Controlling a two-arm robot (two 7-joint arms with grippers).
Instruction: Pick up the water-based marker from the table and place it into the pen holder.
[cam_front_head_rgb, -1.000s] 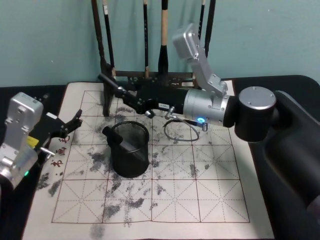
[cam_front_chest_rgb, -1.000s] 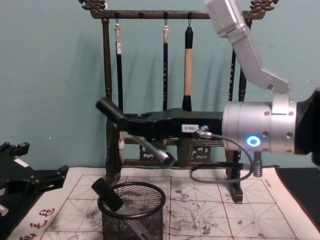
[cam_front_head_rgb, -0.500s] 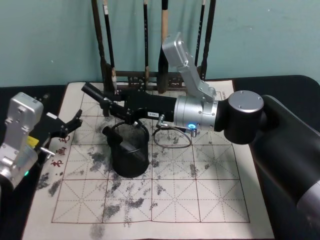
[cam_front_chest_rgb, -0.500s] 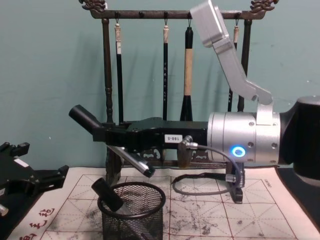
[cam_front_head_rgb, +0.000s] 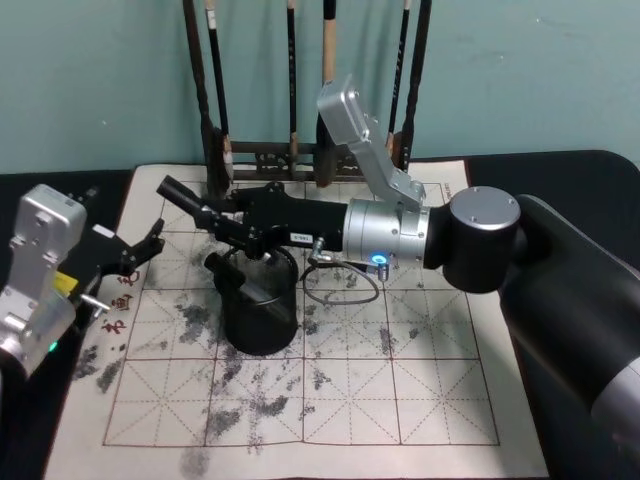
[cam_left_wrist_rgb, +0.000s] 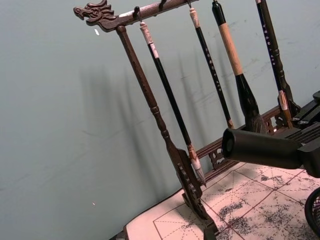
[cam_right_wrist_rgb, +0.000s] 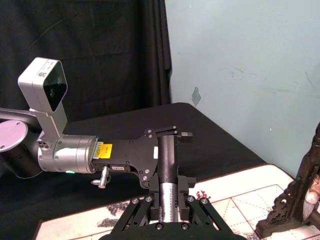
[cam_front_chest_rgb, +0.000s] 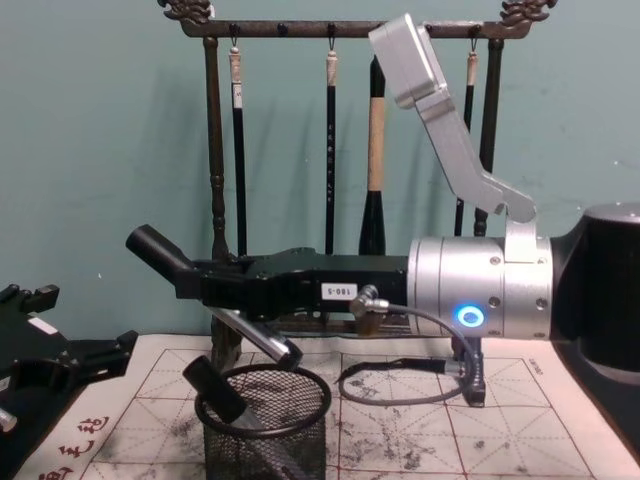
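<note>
Marker, long black barrel with silver tip (cam_front_chest_rgb: 250, 338): clamped in right gripper (cam_front_chest_rgb: 215, 288), tilted tip-down just above round black wire-mesh pen holder (cam_front_chest_rgb: 265, 425); left gripper (cam_front_head_rgb: 135, 252), open, idled left of holder.

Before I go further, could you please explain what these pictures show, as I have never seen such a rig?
This is a robot with two arms, each ending in a gripper. One picture looks down from its head, one looks across from its chest, and one comes from each wrist. On the dark table lies an ink-stained white mat, with a black mesh pen holder on it and a wooden brush rack behind. The right gripper is shut on a marker, tilted with its silver end just above the holder's rim. Another dark marker already leans inside. The left gripper rests open at the mat's left edge.
</note>
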